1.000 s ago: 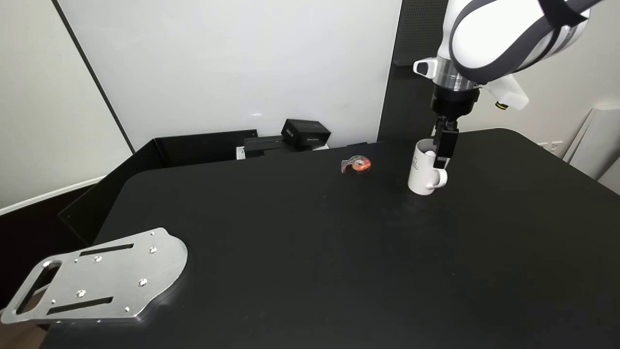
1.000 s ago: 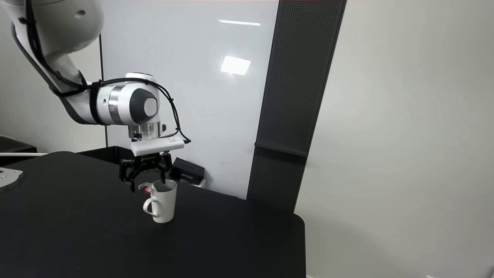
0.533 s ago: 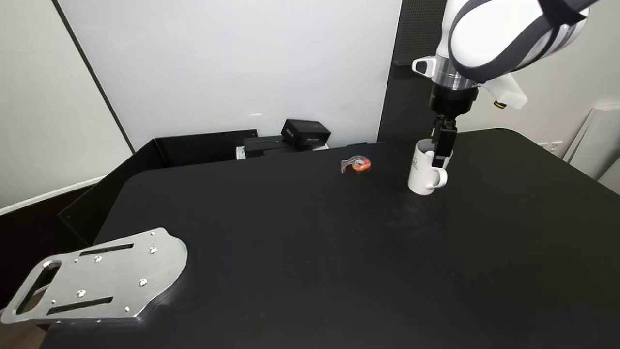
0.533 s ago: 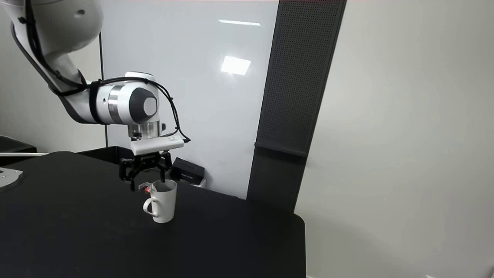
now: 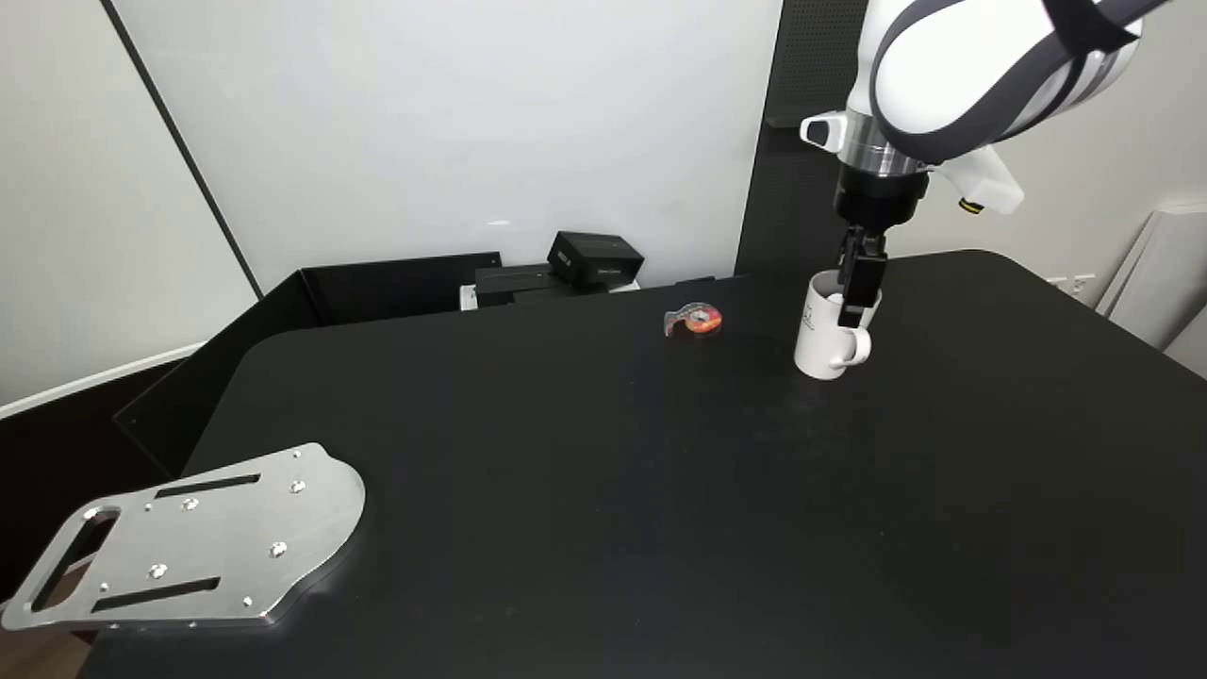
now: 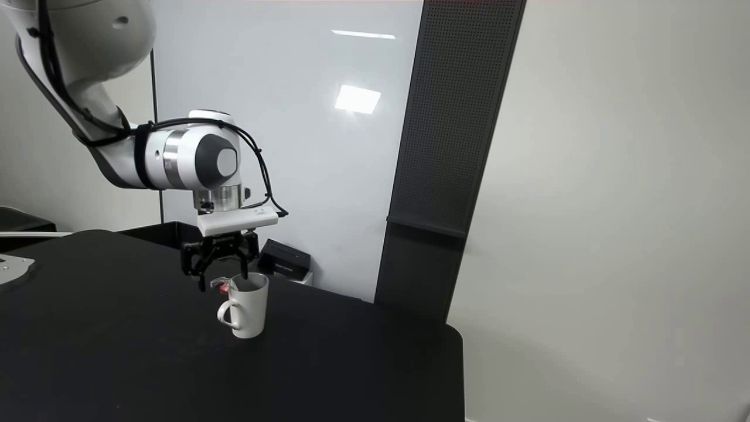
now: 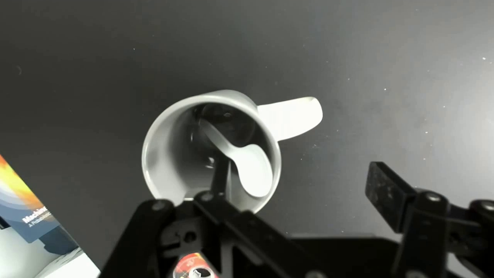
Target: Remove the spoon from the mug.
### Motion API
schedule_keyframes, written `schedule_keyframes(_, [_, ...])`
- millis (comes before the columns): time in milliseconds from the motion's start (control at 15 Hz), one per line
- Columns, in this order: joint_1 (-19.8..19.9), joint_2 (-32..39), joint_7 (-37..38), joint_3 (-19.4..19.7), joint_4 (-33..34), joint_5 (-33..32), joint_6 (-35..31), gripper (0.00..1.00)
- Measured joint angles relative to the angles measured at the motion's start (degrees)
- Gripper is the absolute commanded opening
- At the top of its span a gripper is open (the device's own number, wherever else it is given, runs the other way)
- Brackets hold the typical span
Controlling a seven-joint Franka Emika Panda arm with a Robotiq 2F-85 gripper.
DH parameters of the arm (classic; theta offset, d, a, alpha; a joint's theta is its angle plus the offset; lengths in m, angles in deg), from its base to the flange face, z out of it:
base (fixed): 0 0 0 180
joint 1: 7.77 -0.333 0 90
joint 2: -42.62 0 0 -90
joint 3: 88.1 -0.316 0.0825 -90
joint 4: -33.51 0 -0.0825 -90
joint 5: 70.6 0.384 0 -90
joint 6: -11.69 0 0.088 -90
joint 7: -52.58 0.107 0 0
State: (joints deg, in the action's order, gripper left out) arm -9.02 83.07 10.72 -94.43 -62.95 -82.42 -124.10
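We seem at the grasping step: our hand point(image 7: 303, 180) gapes, and must pinch the spoon point(image 7: 253, 172), not the mug point(image 6: 251, 312).

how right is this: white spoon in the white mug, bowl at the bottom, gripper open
One thing is wrong: in the wrist view the white spoon sits in the white mug with its bowl up near the rim, not at the bottom; the gripper is open.
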Motion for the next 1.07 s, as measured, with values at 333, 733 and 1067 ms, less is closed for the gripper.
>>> schedule_keyframes(333, [-0.05,0.04,0.0,0.0,0.0,0.0,-0.39,0.25])
schedule_keyframes(733, [-0.05,0.04,0.0,0.02,0.1,-0.04,-0.8,0.0])
schedule_keyframes(1067, [-0.05,0.05,0.0,0.02,0.18,-0.04,-0.81,0.01])
